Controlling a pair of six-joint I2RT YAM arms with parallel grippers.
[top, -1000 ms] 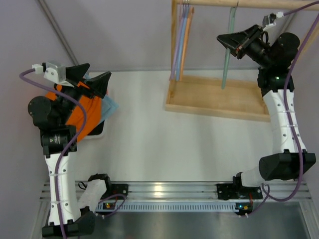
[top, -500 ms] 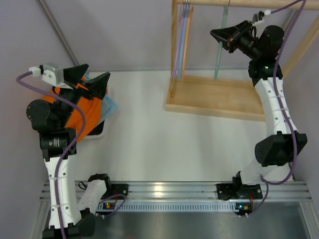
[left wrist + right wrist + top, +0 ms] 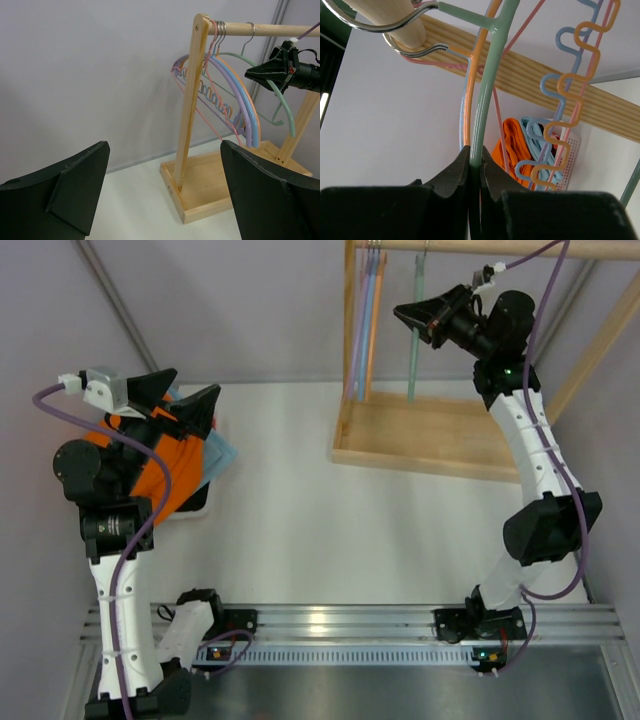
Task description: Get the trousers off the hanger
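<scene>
Through the top camera I see the left gripper (image 3: 196, 386) hovering with its fingers apart above the orange trousers (image 3: 162, 478). They lie folded at the left of the tabletop (image 3: 300, 520) beside a light blue cloth (image 3: 222, 453), well apart from the mint-green hanger (image 3: 412, 360). That hanger hangs from the wooden rail (image 3: 600, 250), with the right gripper (image 3: 406, 314) at it.

The left wrist camera shows its own fingers spread wide, with the wooden rack (image 3: 192, 125) beyond them.

In the right wrist camera the fingers are clamped on the hanger's green rod. Far below, the trousers sit in a white basket (image 3: 568, 156).
</scene>
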